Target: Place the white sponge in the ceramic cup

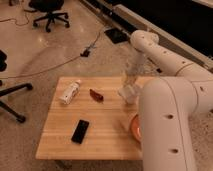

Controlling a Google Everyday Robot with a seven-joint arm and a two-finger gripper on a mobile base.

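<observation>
The small off-white rectangular sponge [128, 93] is at the right side of the tabletop, toward the far edge, held up off the wood surface. A dark shadow lies on the wood nearer the camera, below and slightly left of it.

The end effector [129, 89] is directly at the sponge, and the sponge is seen at its tips; the end effector appears closed on it. The slim wrist section rises from the end effector toward the far right, where it joins a rounded white elbow joint above the far edge of the tabletop.

The orange-red round ceramic cup [134, 127] sits at the near right of the tabletop, nearer the camera than the sponge. Only its left rim is visible; the rest is hidden behind the large white arm segment [167, 127] that fills the near right of the view.

The light wooden plank tabletop [60, 137] also carries three other items:
- A small dark red oblong object [96, 95], left of the sponge, near the far centre.
- A white plastic bottle with a label [70, 92], lying on its side at the far left.
- A flat black rectangular phone [80, 131], at the near left, well apart from the sponge.

A black wheeled office chair [49, 13] stands on the speckled floor at the far left.
</observation>
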